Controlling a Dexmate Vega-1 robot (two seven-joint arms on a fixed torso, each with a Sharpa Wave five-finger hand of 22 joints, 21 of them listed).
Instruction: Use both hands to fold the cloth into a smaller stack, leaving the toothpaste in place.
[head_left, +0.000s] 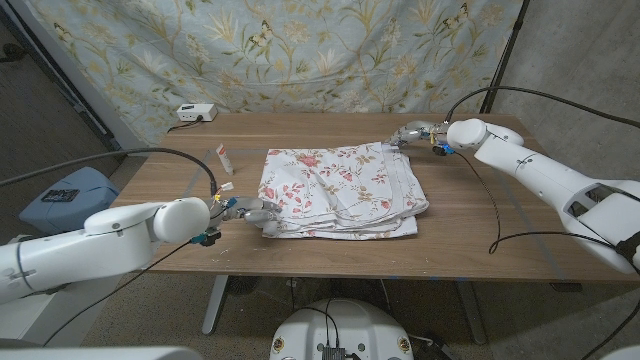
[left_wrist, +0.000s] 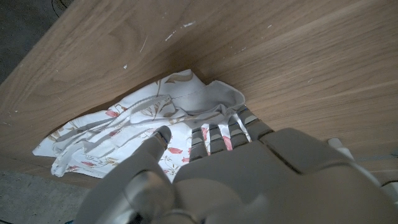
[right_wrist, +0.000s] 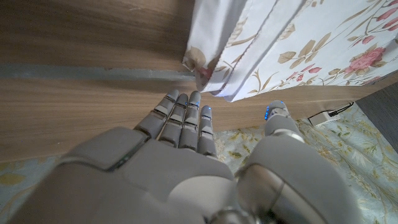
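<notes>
Reaching in from the lower left of the head view, the left hand (head_left: 252, 210) sits at the near-left corner of the floral cloth (head_left: 340, 188). In the left wrist view its fingers (left_wrist: 219, 134) lie on the rumpled cloth corner (left_wrist: 186, 99), the thumb spread apart from them; I cannot tell from these pictures whether any fabric is pinched. Diagonally across, in the upper right of the head view, the right hand (head_left: 420, 133) is at the far-right corner of the same cloth. In the right wrist view its fingers (right_wrist: 186, 118) stretch straight toward the cloth edge (right_wrist: 211, 81), just short of it or barely touching, with nothing held between fingers and thumb.

The cloth is already doubled into a rough rectangle at the middle of the wooden table (head_left: 500, 230), its longer side running left to right across the picture, layered edges showing along the bottom and right. So each hand has one corner, on opposite ends of a diagonal; the left is nearer the loose near edge, the right nearer the far one.

The toothpaste tube (head_left: 223, 158) lies left of the cloth, apart from it, above the left hand in the frame. By my judgement, a further fold carrying the near-left corner rightward would stay well off the tube.
</notes>
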